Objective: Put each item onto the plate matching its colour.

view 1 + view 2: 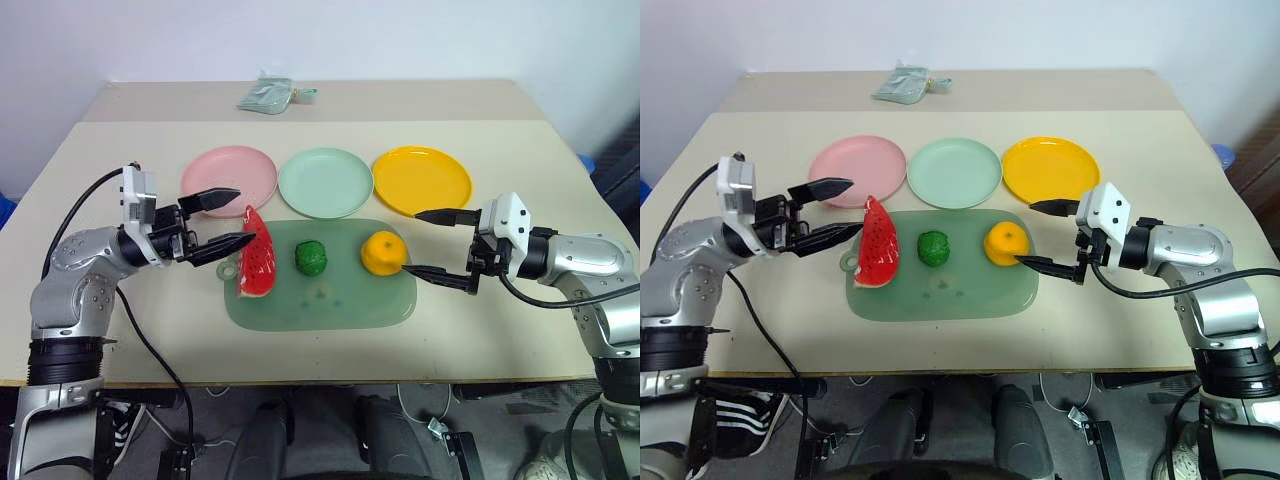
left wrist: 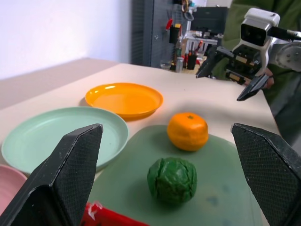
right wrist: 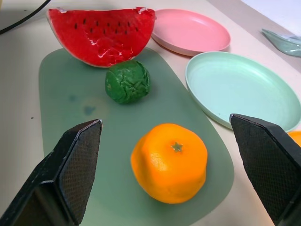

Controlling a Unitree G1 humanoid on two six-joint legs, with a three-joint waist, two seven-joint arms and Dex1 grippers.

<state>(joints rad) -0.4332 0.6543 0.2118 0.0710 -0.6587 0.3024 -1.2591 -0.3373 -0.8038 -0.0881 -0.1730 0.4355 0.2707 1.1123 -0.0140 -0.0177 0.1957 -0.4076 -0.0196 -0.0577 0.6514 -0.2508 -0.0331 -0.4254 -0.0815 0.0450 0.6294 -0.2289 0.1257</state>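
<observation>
Risk is centring on the two open grippers, which are flanking the cutting board (image 1: 320, 290) with nothing held: the left gripper (image 1: 218, 222) is standing with its jaws spread just beside the watermelon wedge (image 1: 257, 267), and the right gripper (image 1: 437, 247) is standing spread beside the orange (image 1: 384, 253), its lower finger lying very close to the fruit. All three items are sitting on the board, the green ball (image 1: 311, 257) between the other two, and none is resting on a plate yet. A closing move on the orange is likely to roll it away if the fingers are meeting it off-centre, and the ball is likely to behave the same way. The wedge is standing on edge, so a nudge from the lower left finger is likely to tip it toward the ball. The pink plate (image 1: 228, 173), mint plate (image 1: 325, 181) and yellow plate (image 1: 421, 180) are lying in a row just behind the board, nearly touching one another, so a low carry is risking a clipped rim. Open table (image 1: 520, 300) is remaining on both outer sides and toward the near edge, giving each arm room for withdrawing.
</observation>
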